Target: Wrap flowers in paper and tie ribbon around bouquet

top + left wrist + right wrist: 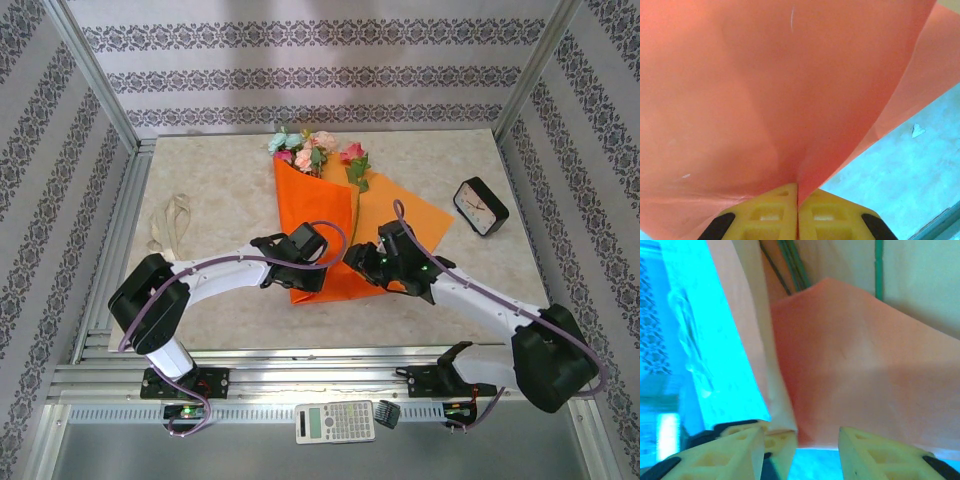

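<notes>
Orange paper [320, 200] half-wraps the flowers [310, 150], left gripper [798, 192] clamped on its fold, right gripper [802, 437] released; next, seemingly, fold over the loose three-o'clock flap.

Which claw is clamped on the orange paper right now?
The left claw: its yellow jaws are pressed shut on the paper. The right claw stands open, with a clear gap between its jaws.

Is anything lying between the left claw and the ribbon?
Nothing visible does. Bare table separates the ribbon from the left claw. That claw is shut on the orange paper, so it isn't free.
</notes>
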`<move>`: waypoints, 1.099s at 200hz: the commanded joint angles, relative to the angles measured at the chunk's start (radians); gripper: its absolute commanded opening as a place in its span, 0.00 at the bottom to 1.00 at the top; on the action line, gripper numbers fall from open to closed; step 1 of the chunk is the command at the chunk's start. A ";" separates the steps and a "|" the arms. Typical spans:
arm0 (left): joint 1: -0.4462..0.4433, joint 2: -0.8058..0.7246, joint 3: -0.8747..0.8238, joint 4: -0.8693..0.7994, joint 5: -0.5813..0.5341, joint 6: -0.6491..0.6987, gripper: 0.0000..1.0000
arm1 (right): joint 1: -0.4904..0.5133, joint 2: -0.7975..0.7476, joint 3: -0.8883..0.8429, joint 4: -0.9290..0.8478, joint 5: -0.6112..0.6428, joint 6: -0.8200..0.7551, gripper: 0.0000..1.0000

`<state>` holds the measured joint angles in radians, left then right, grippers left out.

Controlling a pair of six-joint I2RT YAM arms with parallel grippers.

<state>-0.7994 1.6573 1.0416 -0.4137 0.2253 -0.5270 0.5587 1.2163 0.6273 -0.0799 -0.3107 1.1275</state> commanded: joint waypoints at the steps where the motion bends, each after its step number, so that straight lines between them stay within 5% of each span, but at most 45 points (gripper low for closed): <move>1: -0.020 0.007 -0.012 0.030 0.012 0.007 0.08 | 0.001 0.018 0.007 0.002 -0.005 -0.001 0.49; 103: -0.040 0.033 -0.002 0.019 0.008 0.018 0.07 | 0.051 0.259 0.135 0.058 -0.017 0.051 0.51; 122: -0.043 0.033 -0.004 0.022 0.005 0.015 0.08 | 0.051 0.276 0.125 0.043 -0.017 0.057 0.42; 142: -0.044 0.023 -0.006 0.023 0.000 0.010 0.11 | 0.047 0.293 0.112 0.016 -0.019 0.049 0.13; 156: -0.044 -0.004 -0.006 0.009 -0.016 -0.006 0.22 | 0.043 0.286 0.114 -0.039 0.003 0.013 0.00; 181: -0.034 -0.092 -0.029 -0.030 -0.049 -0.075 0.47 | 0.037 0.267 0.121 -0.135 0.049 -0.065 0.00; 220: 0.057 -0.166 -0.133 -0.003 0.053 -0.258 0.48 | 0.031 0.311 0.140 -0.160 0.036 -0.127 0.00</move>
<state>-0.8017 1.5192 0.9737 -0.4133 0.2176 -0.6434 0.5976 1.5032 0.7399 -0.1825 -0.2981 1.0668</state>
